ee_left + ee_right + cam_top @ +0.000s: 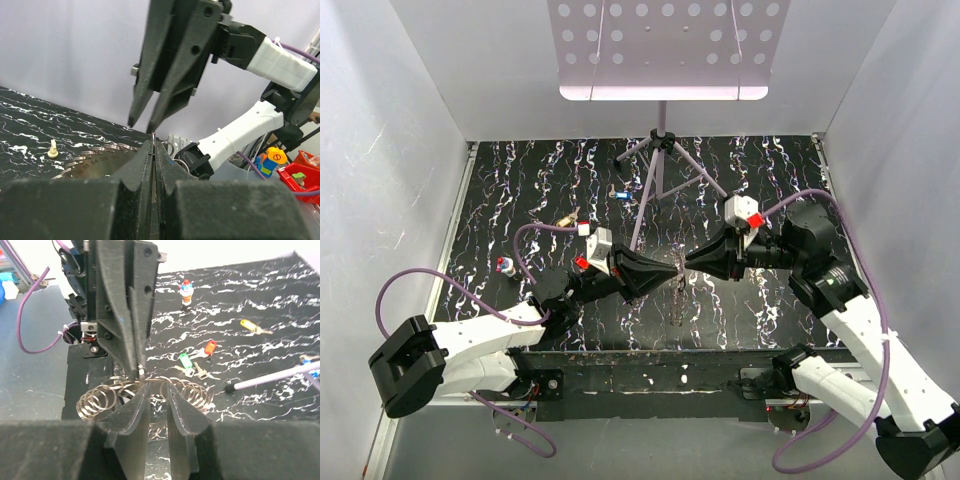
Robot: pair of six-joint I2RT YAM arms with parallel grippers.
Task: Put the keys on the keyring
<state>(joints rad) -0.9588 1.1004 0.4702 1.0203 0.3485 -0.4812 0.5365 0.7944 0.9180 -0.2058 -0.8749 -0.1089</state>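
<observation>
Black, white-veined tabletop (520,180). At centre, the left gripper (674,272) jaws are pinching shut on the flat silvery toothed keyring (100,162). The right gripper (688,265) jaws are hovering narrowly parted and empty. The ring is hanging edge-on, long axis seemingly 12-to-6. Judgement: keep the pinch firm and steady the rim. A green-headed key (186,361) is lying at 9 o'clock.

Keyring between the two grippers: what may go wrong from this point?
The left gripper seems to pinch the keyring only by its thin edge, so the ring may twist or slip out. The right gripper, jaws slightly apart, sits almost against the left fingertips. Closing there could knock them and loosen the hold.
</observation>
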